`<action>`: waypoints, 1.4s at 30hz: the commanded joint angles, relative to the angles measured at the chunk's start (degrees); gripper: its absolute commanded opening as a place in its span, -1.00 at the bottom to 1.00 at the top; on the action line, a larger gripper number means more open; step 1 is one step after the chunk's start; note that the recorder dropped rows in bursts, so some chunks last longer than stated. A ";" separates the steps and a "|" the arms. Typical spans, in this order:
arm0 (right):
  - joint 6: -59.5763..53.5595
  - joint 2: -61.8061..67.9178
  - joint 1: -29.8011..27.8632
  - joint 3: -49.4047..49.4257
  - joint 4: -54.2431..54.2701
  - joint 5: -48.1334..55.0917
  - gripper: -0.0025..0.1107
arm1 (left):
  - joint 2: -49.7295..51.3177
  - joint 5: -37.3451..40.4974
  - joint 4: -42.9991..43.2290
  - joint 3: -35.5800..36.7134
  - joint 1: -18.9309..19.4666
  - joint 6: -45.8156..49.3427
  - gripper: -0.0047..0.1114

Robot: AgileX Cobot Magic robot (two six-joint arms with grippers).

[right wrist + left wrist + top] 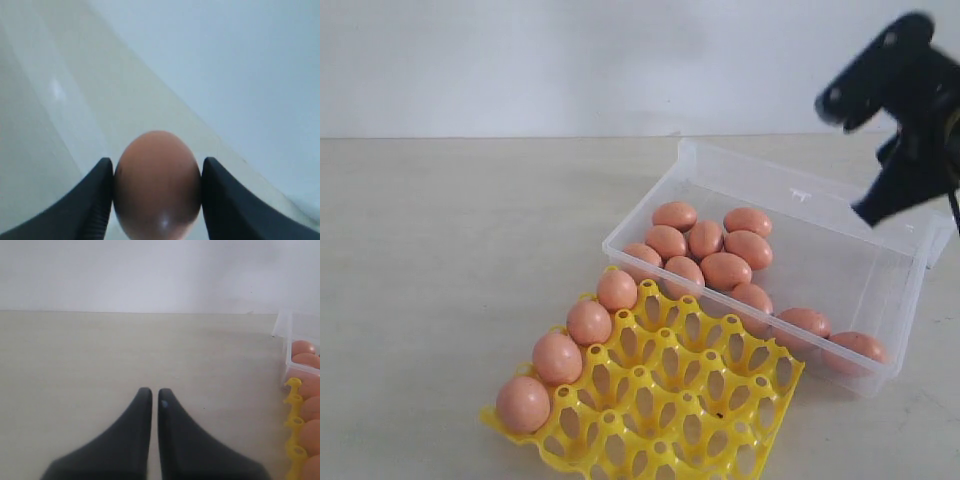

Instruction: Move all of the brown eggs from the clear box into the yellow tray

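Observation:
The clear box (855,265) lies at the right with several brown eggs (725,270) clustered in its near-left part. Against its front corner sits the yellow tray (670,400), with several eggs (557,357) filling the cups of its left row. My right arm (905,110) hangs blurred above the box's far right corner. In the right wrist view my right gripper (156,165) is shut on one brown egg (156,190), held in the air. My left gripper (151,391) is shut and empty, well above bare table to the left of the tray's edge (295,427).
The lid of the box (940,235) stands open along its far side. A pale wall rises behind the beige tabletop (450,260). The tray's near corner reaches the bottom edge of the exterior view.

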 commanded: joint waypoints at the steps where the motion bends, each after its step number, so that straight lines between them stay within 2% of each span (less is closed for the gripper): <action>1: 23.44 -6.83 0.09 -2.94 -6.68 -23.22 -0.96 | -0.16 -0.21 0.17 0.23 -0.31 0.20 -0.85; 4: 37.99 -9.22 0.09 -3.31 -11.73 -39.43 -0.96 | -0.16 -0.21 0.17 0.23 -0.31 0.20 -0.85; 7: 42.53 -9.06 0.09 -2.19 -10.93 -50.59 -0.96 | -0.16 -0.21 0.17 0.23 -0.31 0.20 -0.85; 12: 40.94 -6.83 0.09 1.39 -6.83 -61.05 -0.96 | -0.16 -0.47 0.17 0.23 -0.31 0.20 -0.85; 17: 31.40 -2.92 0.09 5.40 3.28 -74.81 -0.96 | -0.16 -0.47 0.17 0.23 -0.31 0.20 -0.85; 20: 30.23 1.33 0.09 5.87 2.41 -85.55 -0.96 | -0.16 -0.47 0.17 0.23 -0.31 0.20 -0.85; 22: 29.95 4.18 0.09 5.87 0.19 -87.61 -0.96 | -0.16 -0.47 0.17 0.23 -0.31 0.20 -0.85; 27: 27.44 5.44 0.09 5.09 0.33 -78.18 -0.96 | -0.16 -0.47 0.17 0.23 -0.31 0.20 -0.85; 32: 14.54 2.63 0.09 0.98 0.33 -67.17 -0.96 | -0.16 -0.47 0.17 0.23 -0.31 0.20 -0.85; 35: 10.78 1.43 0.09 -1.39 0.20 -51.00 -0.96 | -0.16 -0.47 0.17 0.23 -0.31 0.20 -0.85; 40: 5.74 1.59 0.09 -2.80 1.15 -12.80 -0.96 | -0.16 -0.47 0.17 0.23 -0.31 0.20 -0.85; 42: -1.07 1.59 0.09 -2.80 5.56 -1.54 -0.96 | -0.16 -0.47 0.17 0.23 -0.31 0.20 -0.85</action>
